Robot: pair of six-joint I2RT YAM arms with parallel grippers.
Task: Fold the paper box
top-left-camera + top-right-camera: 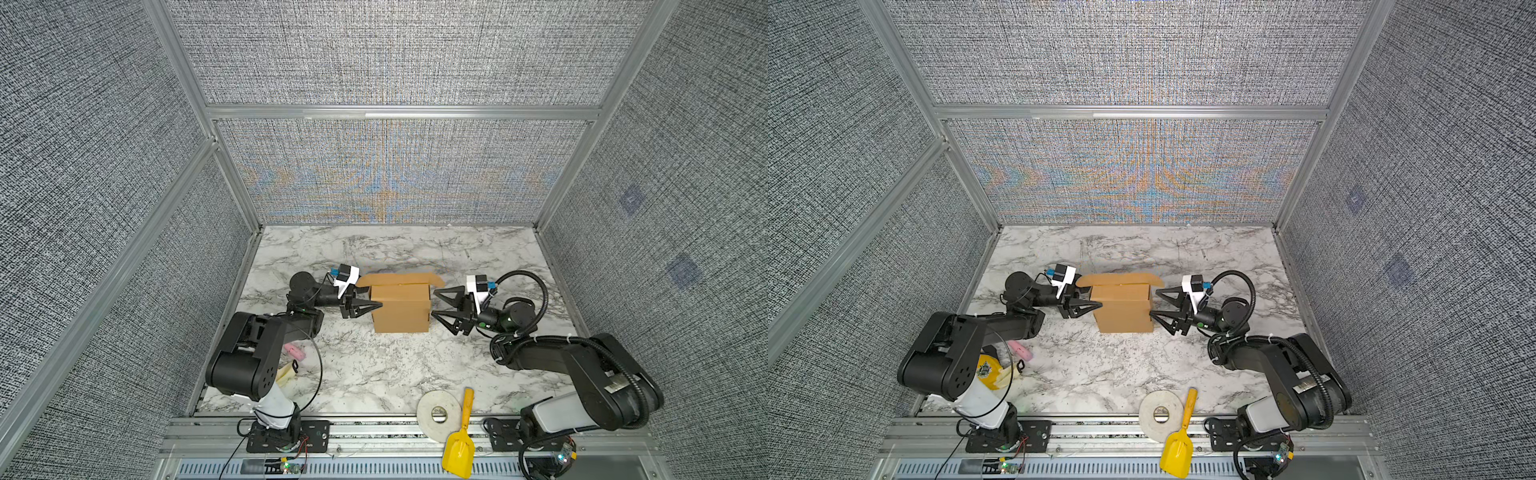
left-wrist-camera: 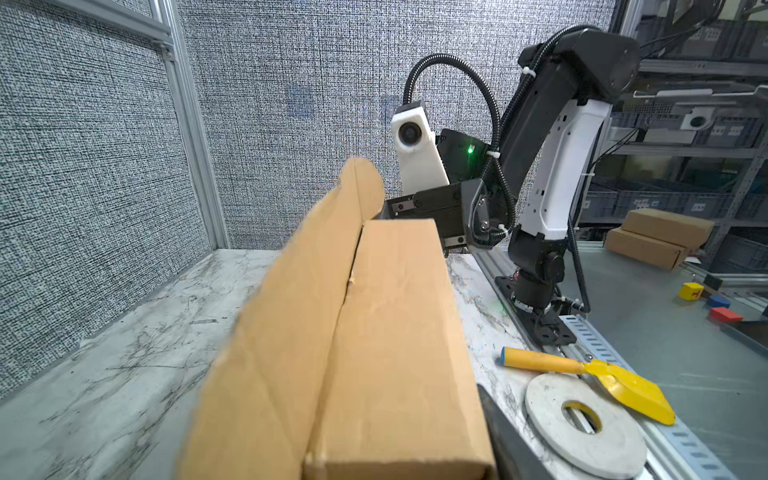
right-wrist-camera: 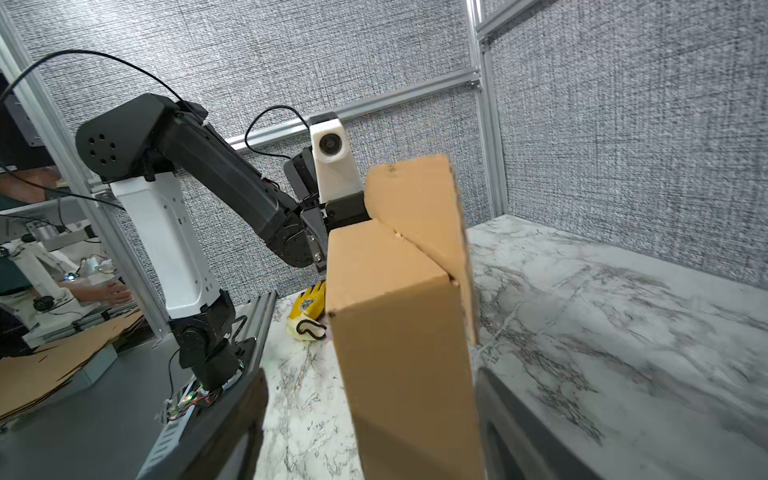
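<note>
Wide-open jaws on the right gripper [image 1: 433,302] straddle one end of the paper box [image 1: 401,309], gripping nothing. The box is at mid-table [image 1: 374,374], walls up, lid flap [image 1: 395,278] raised behind. At the other end, the left gripper [image 1: 370,301] has its jaws half-apart, hold unclear. Closing the lid looks next: push the flap forward and tuck it.
</note>
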